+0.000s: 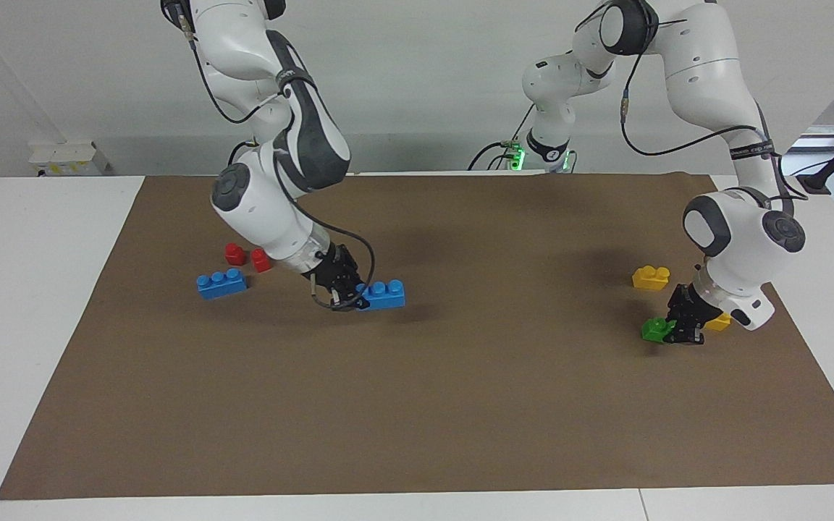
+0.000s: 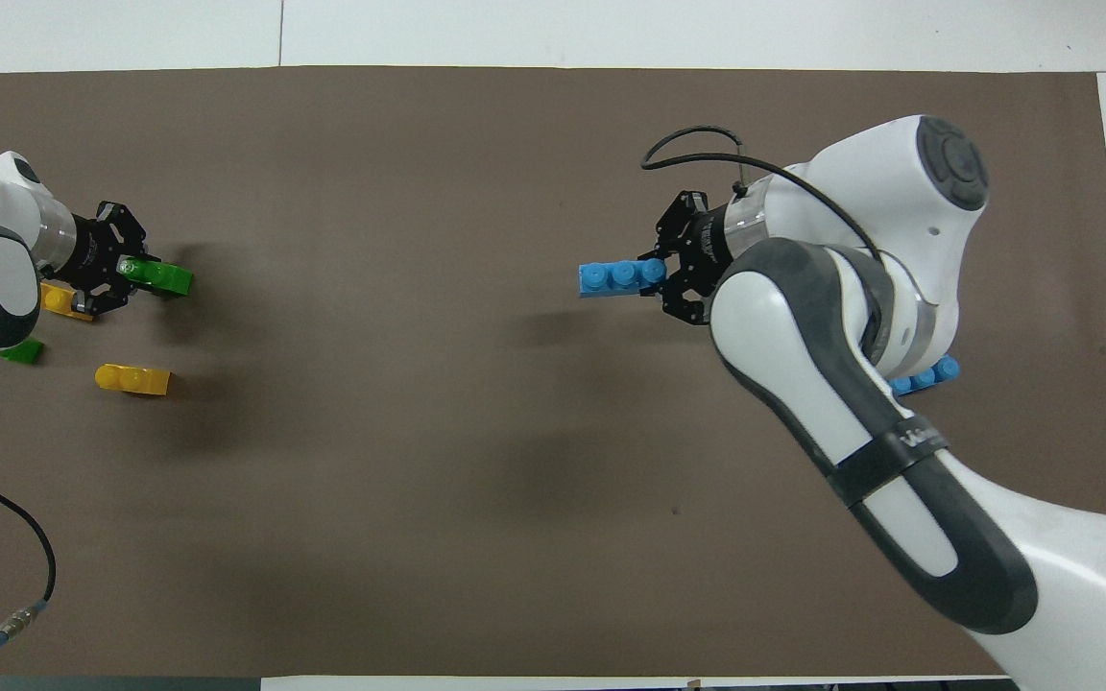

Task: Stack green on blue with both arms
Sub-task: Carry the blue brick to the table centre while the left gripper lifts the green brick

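Gripping one end of a blue brick, the right claw hangs well above the brown matte surface, fingers clamped on the glossy plastic; three round studs in a row jut out past its tips toward the middle. A second blue brick and two small red bricks lie on the surface near that arm. At the left arm's end, the left claw is closed on a green brick, short, two-studded, sticking out from the fingertips. A yellow brick lies just beside that claw, another yellow one nearby, and a second green brick under the arm.
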You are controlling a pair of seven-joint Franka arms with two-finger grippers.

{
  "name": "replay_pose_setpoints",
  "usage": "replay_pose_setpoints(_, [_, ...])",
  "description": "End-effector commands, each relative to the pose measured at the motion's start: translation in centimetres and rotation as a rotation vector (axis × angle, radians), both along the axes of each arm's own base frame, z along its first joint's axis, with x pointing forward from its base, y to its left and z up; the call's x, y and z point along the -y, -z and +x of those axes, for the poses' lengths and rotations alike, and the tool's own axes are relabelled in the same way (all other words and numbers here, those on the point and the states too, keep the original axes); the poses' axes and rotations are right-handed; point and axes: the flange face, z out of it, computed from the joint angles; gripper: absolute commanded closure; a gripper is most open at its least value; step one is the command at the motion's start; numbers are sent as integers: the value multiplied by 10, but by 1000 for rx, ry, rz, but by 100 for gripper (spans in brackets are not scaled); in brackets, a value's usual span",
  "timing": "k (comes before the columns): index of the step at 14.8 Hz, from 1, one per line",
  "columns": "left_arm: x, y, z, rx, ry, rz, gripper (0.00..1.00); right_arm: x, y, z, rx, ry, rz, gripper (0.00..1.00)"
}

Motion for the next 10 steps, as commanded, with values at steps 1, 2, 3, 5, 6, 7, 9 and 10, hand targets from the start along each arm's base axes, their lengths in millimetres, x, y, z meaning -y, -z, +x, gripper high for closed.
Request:
replay_pose_setpoints(1, [3, -12, 4, 16, 9, 17, 100, -47, 8, -25, 9, 83, 15, 100])
replay_pose_setpoints(2, [5, -15, 4, 16, 12, 18, 100, -66, 13, -35, 5, 97, 32, 100])
replay_pose_setpoints(3, [17, -21, 6, 18, 25, 16, 100, -79, 14, -42, 1, 105, 54, 100])
replay_pose_setpoints(5, [34, -49, 2, 16, 31, 19, 100, -97, 23, -56, 2, 86, 53, 100])
replay_pose_setpoints(6, [37, -62, -1, 19, 0, 19, 100, -99, 32, -60, 9, 88, 46, 100])
replay_pose_setpoints(7, [47, -79, -5, 23, -27, 20, 100, -103, 45, -66, 23, 94, 38, 100])
replay_pose_setpoints(9, [69, -102, -18, -13, -22, 23, 100, -115, 59, -74, 27, 110, 50, 100])
replay_pose_setpoints(10, [84, -111, -23, -34, -15, 24, 100, -114, 66, -76, 18, 125, 55, 100])
